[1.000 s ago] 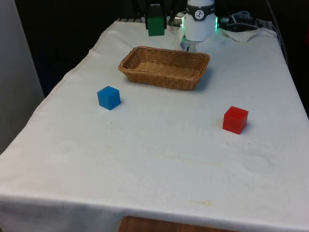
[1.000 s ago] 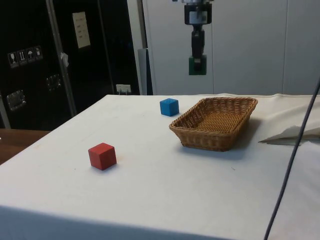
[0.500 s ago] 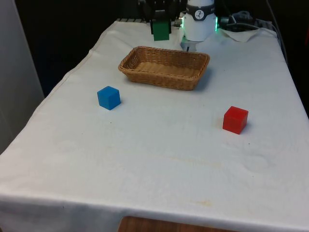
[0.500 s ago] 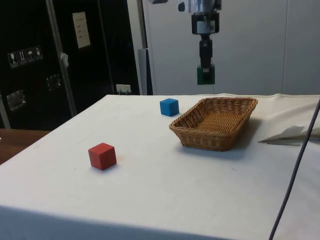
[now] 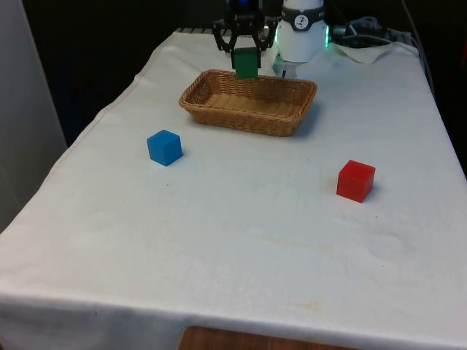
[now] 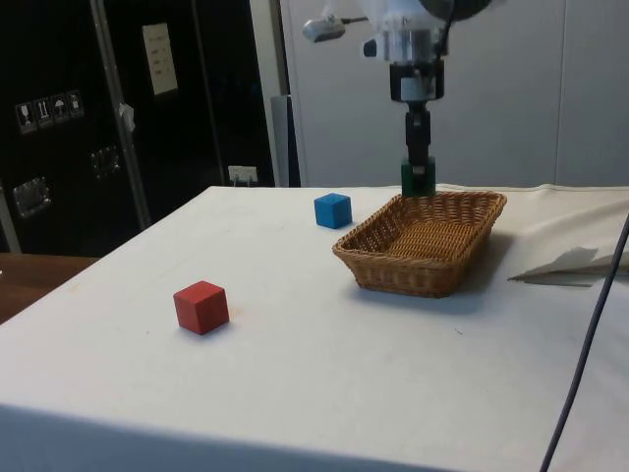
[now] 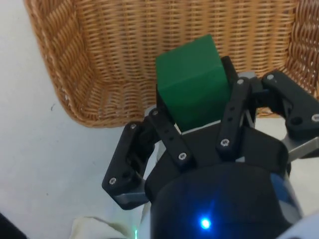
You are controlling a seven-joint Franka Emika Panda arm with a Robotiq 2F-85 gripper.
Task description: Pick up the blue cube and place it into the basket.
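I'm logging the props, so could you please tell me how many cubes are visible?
3: a blue cube and a red cube on the cloth, a green cube held above the wicker basket.

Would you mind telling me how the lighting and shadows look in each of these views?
Front view: even, soft light; the basket and red cube cast only faint shadows on the cloth. Side view: a soft shadow lies beside the basket, and the cabinets stay dark. Wrist view: the green cube in the claw is evenly lit, without glare.
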